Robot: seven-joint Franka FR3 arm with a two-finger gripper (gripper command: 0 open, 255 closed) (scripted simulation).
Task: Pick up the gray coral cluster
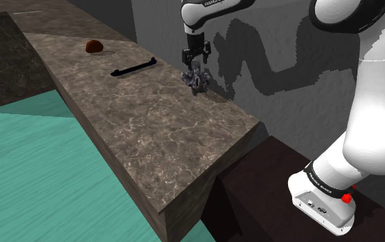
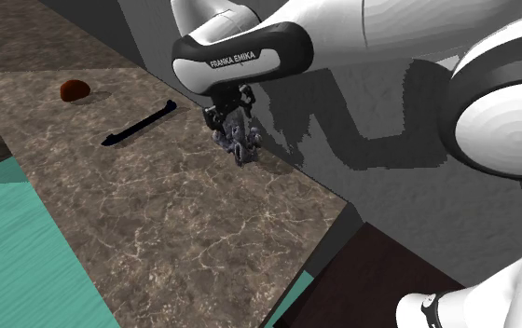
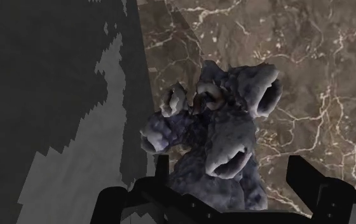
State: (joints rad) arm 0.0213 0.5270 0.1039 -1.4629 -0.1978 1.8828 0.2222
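Two black fingers (image 3: pixel 311 181) of your gripper (image 1: pixel 196 67) stand spread, one on each side of the grey coral cluster (image 3: pixel 224 137). You can see a strip of countertop between the coral and one finger, so nothing is pinched. You have the hand straight above the cluster, pointing down at it. Its stubby tubes open upward toward the hand, and in the shoulder view it looks taller than wide, its long axis roughly upright. It sits on the brown marbled countertop (image 1: pixel 157 130) right at the back edge, just beside the grey wall (image 1: pixel 280 103), well away from the near corner.
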